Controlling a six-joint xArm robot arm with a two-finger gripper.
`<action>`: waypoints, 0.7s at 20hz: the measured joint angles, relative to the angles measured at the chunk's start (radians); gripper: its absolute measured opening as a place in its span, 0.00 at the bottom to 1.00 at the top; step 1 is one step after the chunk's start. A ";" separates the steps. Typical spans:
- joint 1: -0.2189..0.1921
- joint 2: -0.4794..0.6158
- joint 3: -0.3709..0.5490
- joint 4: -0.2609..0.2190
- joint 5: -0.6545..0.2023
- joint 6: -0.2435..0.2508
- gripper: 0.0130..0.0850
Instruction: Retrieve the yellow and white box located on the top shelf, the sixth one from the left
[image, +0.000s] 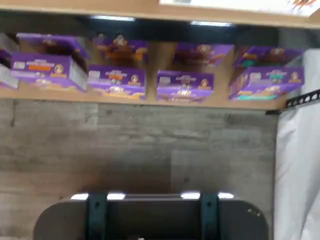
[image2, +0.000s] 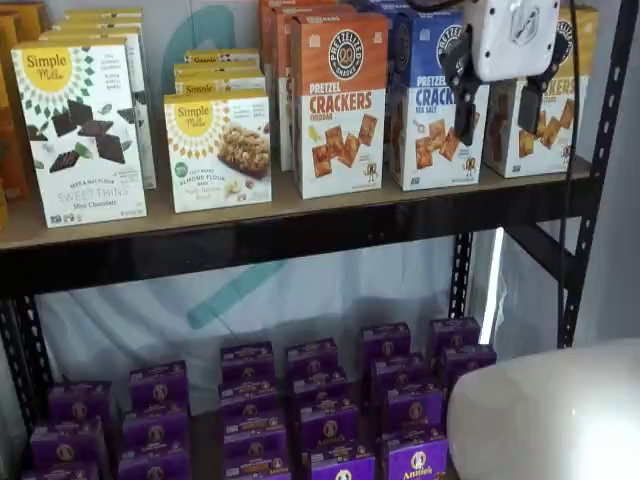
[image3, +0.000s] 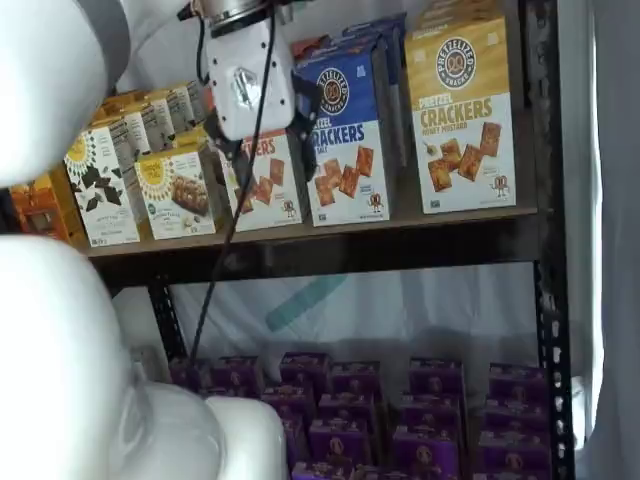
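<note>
The yellow and white box (image3: 462, 110) stands upright at the right end of the top shelf (image3: 400, 228), its front picturing square brown crackers. In a shelf view nearly all of it (image2: 572, 110) shows on the top shelf (image2: 300, 215), behind the gripper. My gripper (image2: 497, 112) hangs in front of the shelf, white body above and two black fingers (image2: 465, 110) pointing down. A plain gap stands between the fingers and nothing is in them. One finger crosses the blue carton and the other the yellow box's left part. The gripper (image3: 265, 145) also shows before the orange carton.
An orange-topped cracker carton (image2: 338, 100) and a blue-topped one (image2: 430, 110) stand left of the yellow box, with sunburst-logo boxes (image2: 85, 130) further left. Small purple boxes (image2: 320, 400) fill the lower level. A black upright (image2: 600, 150) borders the shelf's right end. The white arm (image3: 60, 350) bulks in front.
</note>
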 joint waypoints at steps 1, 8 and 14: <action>-0.026 0.000 0.007 -0.007 -0.026 -0.026 1.00; -0.216 0.040 0.006 0.019 -0.154 -0.200 1.00; -0.351 0.120 -0.048 0.069 -0.198 -0.325 1.00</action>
